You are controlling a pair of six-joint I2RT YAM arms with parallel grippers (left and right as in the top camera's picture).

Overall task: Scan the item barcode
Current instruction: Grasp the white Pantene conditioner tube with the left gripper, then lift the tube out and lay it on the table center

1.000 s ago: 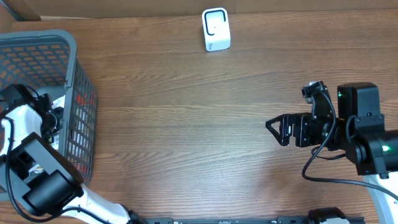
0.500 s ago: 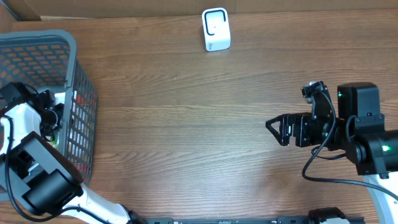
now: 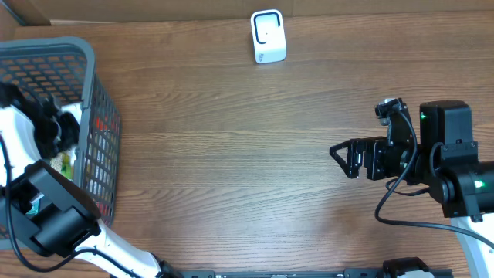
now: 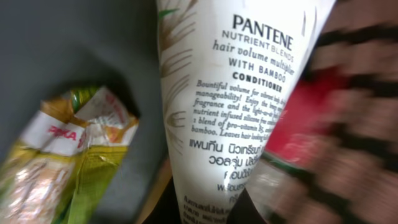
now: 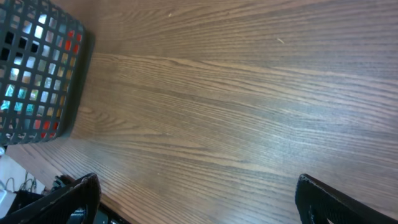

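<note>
The item is a white Pantene conditioner tube [image 4: 230, 112], and no barcode shows on the printed side facing the camera. My left gripper [image 4: 211, 210] is shut on the tube's lower end, with dark fingers on either side. From overhead, the left gripper [image 3: 55, 127] is down inside the grey basket [image 3: 104, 166], where a bit of the white tube [image 3: 71, 121] shows. The white scanner [image 3: 268, 36] stands at the table's far edge. My right gripper [image 3: 345, 158] hangs open over the table at the right, holding nothing. In its own view the right gripper [image 5: 199, 205] spans bare wood.
Inside the basket a green and yellow snack packet [image 4: 62, 162] lies left of the tube, and a blurred red item [image 4: 311, 106] sits to its right. The basket [image 5: 37, 68] also shows in the right wrist view at the upper left. A cardboard wall runs along the back.
The left gripper has closed on the conditioner tube inside the basket, and the arm has shifted slightly toward the back. The right arm has not moved.
</note>
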